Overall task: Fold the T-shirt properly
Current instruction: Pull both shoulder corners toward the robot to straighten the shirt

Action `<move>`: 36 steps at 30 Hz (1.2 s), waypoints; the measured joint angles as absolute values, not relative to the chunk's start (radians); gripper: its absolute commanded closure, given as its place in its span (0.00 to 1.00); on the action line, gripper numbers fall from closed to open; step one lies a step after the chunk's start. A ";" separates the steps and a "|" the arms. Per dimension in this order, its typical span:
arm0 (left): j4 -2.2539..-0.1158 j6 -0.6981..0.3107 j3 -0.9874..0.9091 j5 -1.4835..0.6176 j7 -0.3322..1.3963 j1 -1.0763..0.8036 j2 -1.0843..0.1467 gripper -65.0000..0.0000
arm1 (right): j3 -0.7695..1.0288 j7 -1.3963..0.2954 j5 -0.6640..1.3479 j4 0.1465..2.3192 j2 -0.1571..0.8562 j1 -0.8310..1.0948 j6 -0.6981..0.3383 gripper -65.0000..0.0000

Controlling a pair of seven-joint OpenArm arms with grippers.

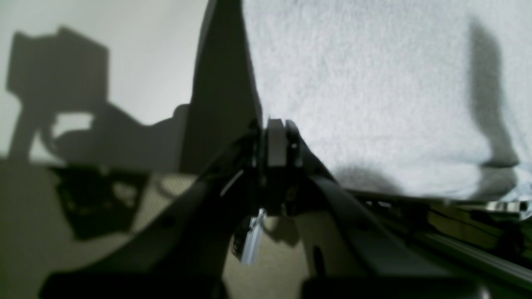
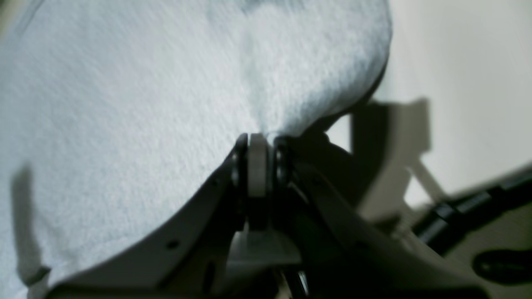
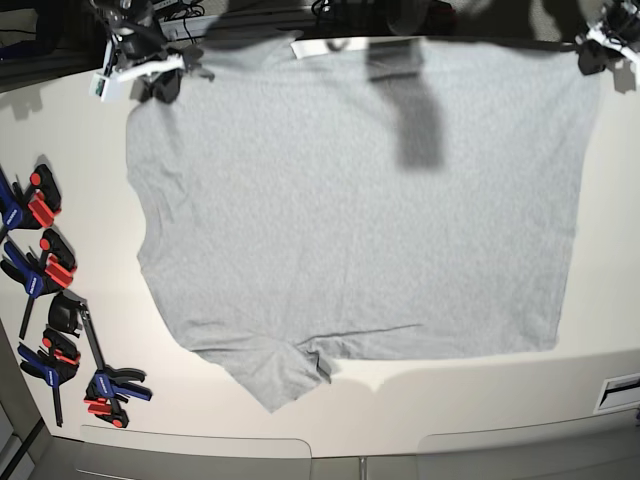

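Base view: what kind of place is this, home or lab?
Probably a lab or workshop bench, not a home. A bare white table carries only the T-shirt, and blue and red bar clamps lie along its edge. Both arms' grippers, left and right, pinch the cloth.

The white table carries the T-shirt (spread out, far edge lifted) and clamps.

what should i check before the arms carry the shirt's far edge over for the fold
1. Left gripper shut on the T-shirt: ok.
2. Right gripper shut on its corner: ok.
3. Both grips at the far edge, level with each other: ok in the base view.
4. Body flat on the table: not ok, far part held up.
5. Near sleeve smooth: not ok, creased.
6. Bar clamps apart from the cloth: ok.
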State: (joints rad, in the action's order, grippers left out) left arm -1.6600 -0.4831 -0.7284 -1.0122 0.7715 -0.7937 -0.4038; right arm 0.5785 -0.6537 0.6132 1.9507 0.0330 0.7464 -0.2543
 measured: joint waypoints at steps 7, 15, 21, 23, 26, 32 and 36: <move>-1.661 -0.502 -0.733 -1.009 0.790 -0.825 -0.395 1.00 | 0.625 -0.689 0.605 1.964 0.033 0.827 -0.255 1.00; -1.663 -0.518 -0.827 -1.079 0.810 -0.825 -0.403 1.00 | 0.736 -0.715 0.718 2.006 0.044 0.839 -0.297 1.00; -1.663 -0.524 -0.767 -1.104 0.809 -0.764 -0.408 1.00 | 0.642 -0.694 0.633 2.009 0.051 0.730 -0.318 1.00; -1.662 -0.521 -0.727 -1.082 0.808 -0.726 -0.408 1.00 | 0.591 -0.677 0.576 2.006 0.051 0.676 -0.318 1.00; -1.662 -0.521 -0.656 -0.980 0.753 -0.665 -0.408 1.00 | 0.507 -0.673 0.477 1.980 0.052 0.596 -0.304 1.00; -1.662 -0.443 -0.612 -0.863 0.703 -0.604 -0.411 1.00 | 0.424 -0.617 0.305 1.871 0.052 0.493 -0.214 1.00; -1.662 -0.430 -0.641 -0.855 0.680 -0.606 -0.415 1.00 | 0.430 -0.605 0.284 1.823 0.053 0.467 -0.176 1.00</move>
